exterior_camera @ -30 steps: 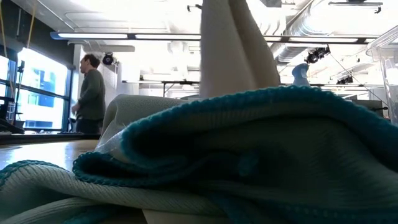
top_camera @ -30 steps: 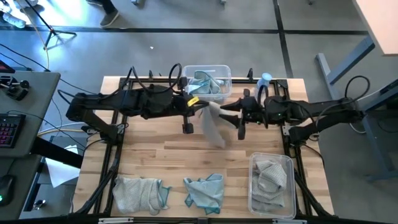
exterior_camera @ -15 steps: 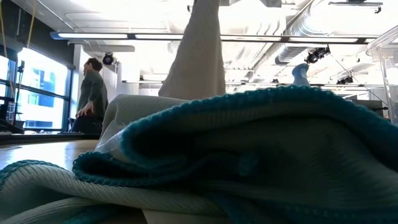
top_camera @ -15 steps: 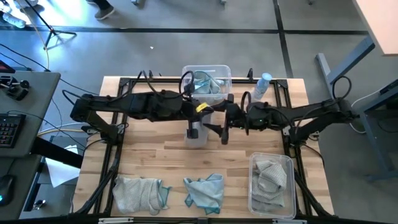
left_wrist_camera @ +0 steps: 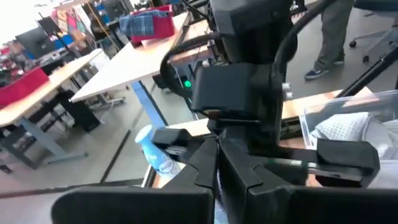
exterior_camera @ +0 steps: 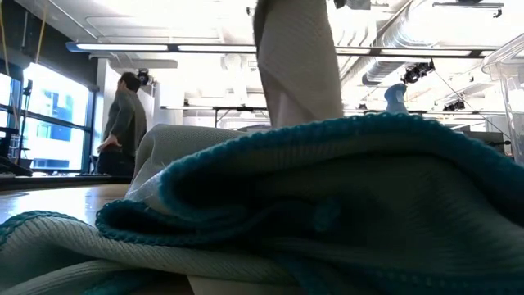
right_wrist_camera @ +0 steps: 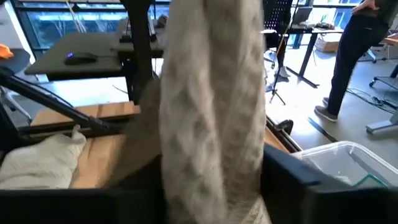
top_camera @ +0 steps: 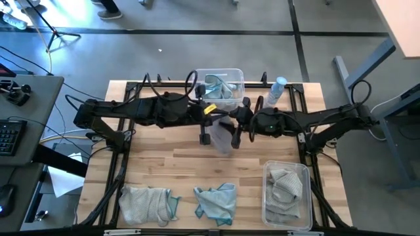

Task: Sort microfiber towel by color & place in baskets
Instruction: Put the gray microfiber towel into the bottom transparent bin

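Two dark arms meet at the centre of the wooden table (top_camera: 164,164) in the high view, a plain grey towel (top_camera: 223,136) hanging between them, lifted clear of the boards, presumably so it can be carried to a basket. The left gripper (top_camera: 205,131), reaching in from the frame's left, is clamped tight, apparently pinching the cloth's upper edge. The right gripper (top_camera: 244,131) comes in from the right just beside the cloth, its fingers about half apart; whether it grips the fabric cannot be told. In the right wrist view the grey cloth fills the middle of the frame, directly ahead of that gripper.

At the top centre of the high view sits a clear basket (top_camera: 236,73) holding teal-edged cloths; at the lower right a second basket (top_camera: 268,172) holds grey ones, which looks the likely home for the hanging towel. Along the bottom edge, two more towels await sorting: a grey heap with some teal edging (top_camera: 147,204) at lower left and a teal one (top_camera: 216,200) at lower centre. A spray bottle (top_camera: 278,88) stands at the upper right, next to the first basket. In the low view a person (exterior_camera: 123,123) stands at far left in the room beyond.
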Controlling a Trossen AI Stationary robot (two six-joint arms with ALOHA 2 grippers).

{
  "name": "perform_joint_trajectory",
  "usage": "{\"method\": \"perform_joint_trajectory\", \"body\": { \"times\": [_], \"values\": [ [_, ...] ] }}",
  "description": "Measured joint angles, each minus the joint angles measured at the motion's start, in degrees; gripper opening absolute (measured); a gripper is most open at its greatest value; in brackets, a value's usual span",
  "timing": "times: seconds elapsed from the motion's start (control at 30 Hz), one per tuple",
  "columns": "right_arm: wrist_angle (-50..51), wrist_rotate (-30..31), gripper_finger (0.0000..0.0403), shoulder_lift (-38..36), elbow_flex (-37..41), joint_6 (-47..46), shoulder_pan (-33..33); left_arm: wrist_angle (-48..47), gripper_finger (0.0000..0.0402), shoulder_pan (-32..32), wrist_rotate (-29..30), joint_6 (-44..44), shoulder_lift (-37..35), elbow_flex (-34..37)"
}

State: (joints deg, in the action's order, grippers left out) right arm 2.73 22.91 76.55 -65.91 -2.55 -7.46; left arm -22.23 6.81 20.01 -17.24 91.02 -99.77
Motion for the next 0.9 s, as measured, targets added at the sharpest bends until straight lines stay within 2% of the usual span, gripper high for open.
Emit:
{"method": "perform_joint_trajectory", "body": {
  "times": [0.13,0.17,0.37,0.47,0.57,0.7,0.9],
  "values": [
    [2.0,-0.2,0.003,0.0,0.0,0.0,0.0,0.1,0.0,0.0,0.5,1.5,0.0,0.0],
    [2.4,-0.2,0.0016,0.0,0.0,0.0,0.0,0.0,0.0001,0.0,1.4,2.7,0.0,0.0],
    [2.7,-0.2,0.0035,-0.1,0.0,-0.2,0.0,-3.3,0.0027,0.0,2.1,6.5,0.0,0.0],
    [3.4,-0.2,0.0018,-0.9,0.0,0.0,-0.1,-4.4,0.0057,0.0,2.6,6.6,0.0,0.0],
    [8.7,0.3,0.0005,-2.9,-1.2,-0.1,-0.1,-6.6,0.0082,0.2,4.5,6.5,-0.2,0.0],
    [20.1,1.0,0.0005,-5.6,-7.6,-3.9,-0.1,-11.8,0.0093,0.4,5.1,11.4,-1.4,0.1],
    [37.9,0.9,0.0002,-6.6,-22.7,-8.9,-2.8,-24.5,0.0087,1.0,2.4,17.2,-1.7,0.1]
  ]
}}
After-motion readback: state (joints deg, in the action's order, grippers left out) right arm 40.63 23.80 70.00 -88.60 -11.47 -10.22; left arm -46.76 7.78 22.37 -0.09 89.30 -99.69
